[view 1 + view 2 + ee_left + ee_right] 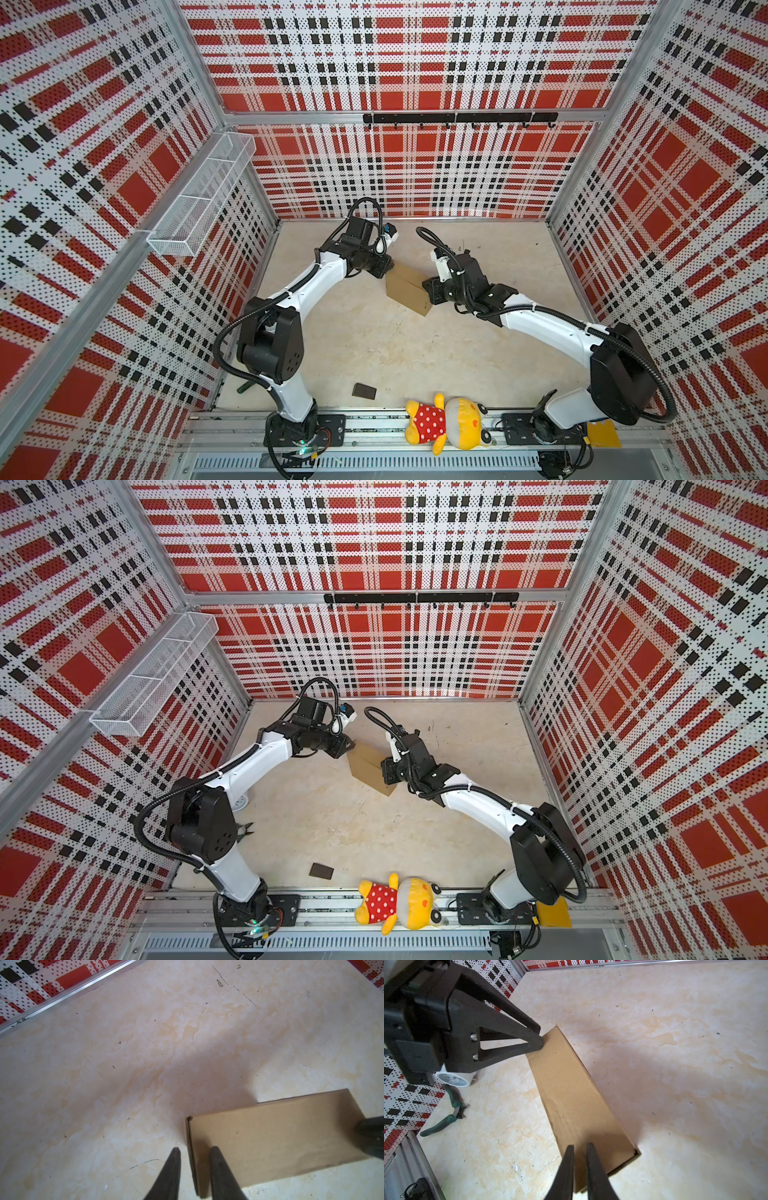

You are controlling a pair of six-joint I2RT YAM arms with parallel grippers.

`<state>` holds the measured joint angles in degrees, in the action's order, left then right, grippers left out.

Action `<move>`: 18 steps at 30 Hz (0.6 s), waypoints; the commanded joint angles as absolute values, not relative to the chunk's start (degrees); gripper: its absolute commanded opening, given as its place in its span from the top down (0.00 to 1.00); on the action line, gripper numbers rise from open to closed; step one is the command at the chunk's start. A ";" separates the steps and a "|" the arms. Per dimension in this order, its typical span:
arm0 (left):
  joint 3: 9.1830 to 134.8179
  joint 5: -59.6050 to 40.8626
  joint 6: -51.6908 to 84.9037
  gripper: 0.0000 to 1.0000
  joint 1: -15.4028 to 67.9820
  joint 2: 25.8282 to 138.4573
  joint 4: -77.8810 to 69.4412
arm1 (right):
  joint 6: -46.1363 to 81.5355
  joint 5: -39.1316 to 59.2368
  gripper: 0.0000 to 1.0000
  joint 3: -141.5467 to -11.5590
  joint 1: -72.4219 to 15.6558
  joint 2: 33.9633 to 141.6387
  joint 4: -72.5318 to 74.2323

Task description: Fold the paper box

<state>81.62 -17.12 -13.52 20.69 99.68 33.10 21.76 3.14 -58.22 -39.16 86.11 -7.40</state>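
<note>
Right end effector (579, 1146), down to a slit with nothing in it, hovers over the near end of the paper box (405, 291). Box lies flat on the counter (374, 353), long axis running diagonally away to the left end effector (195, 1149), which is narrowly parted and straddles the far end edge.

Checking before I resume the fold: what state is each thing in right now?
paper box: closed, resting on the table
left end effector: narrowly open, tips straddling one end edge
right end effector: narrowly open, above the opposite end
pliers: handles spread, lying on the table
plush toy: lying on the front rail
</note>
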 commanded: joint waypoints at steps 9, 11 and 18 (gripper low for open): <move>79.03 -14.87 -13.53 0.72 20.98 101.07 37.18 | 19.43 1.22 0.86 -50.53 -37.66 90.88 -8.03; 79.06 -14.86 -13.53 0.72 20.99 100.91 37.18 | 18.52 1.10 0.86 -51.12 -37.62 90.15 -9.28; 79.53 -14.94 -13.19 0.66 20.92 99.01 37.24 | 10.70 1.26 0.79 -61.44 -37.62 86.13 -18.08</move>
<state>81.28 -16.40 -13.47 20.71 99.37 32.42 15.86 2.52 -58.59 -38.11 86.61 -6.72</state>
